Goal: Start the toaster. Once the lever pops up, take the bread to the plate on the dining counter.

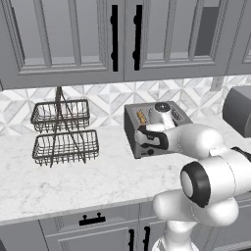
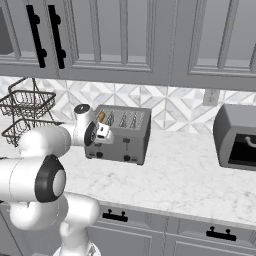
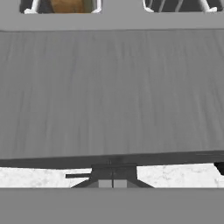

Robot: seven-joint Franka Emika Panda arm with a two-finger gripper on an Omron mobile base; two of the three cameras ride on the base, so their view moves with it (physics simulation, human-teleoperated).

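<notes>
Against toaster point(image 2: 120, 137) front (bread point(image 3: 68, 5) inside), end effector point(image 3: 113, 183)

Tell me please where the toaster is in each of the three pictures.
Left base view: toaster at centre right on the worktop, partly behind the arm.
Right base view: toaster at centre left, beside the robot's hand.
Hand view: its grey top spans the frame.
Shared landmark: the bread in a slot.

Worktop point(image 1: 59, 181): white marble, grey veins. Wall cabinets point(image 1: 63, 39): grey panelled, black bar handles. Base cabinets point(image 2: 165, 235): grey, black pulls. Backsplash point(image 2: 175, 107): pale geometric tile, with outlet point(image 2: 212, 97) at 2 o'clock. Two-tier wire basket point(image 1: 62, 132): dark, at 9 o'clock.
</notes>
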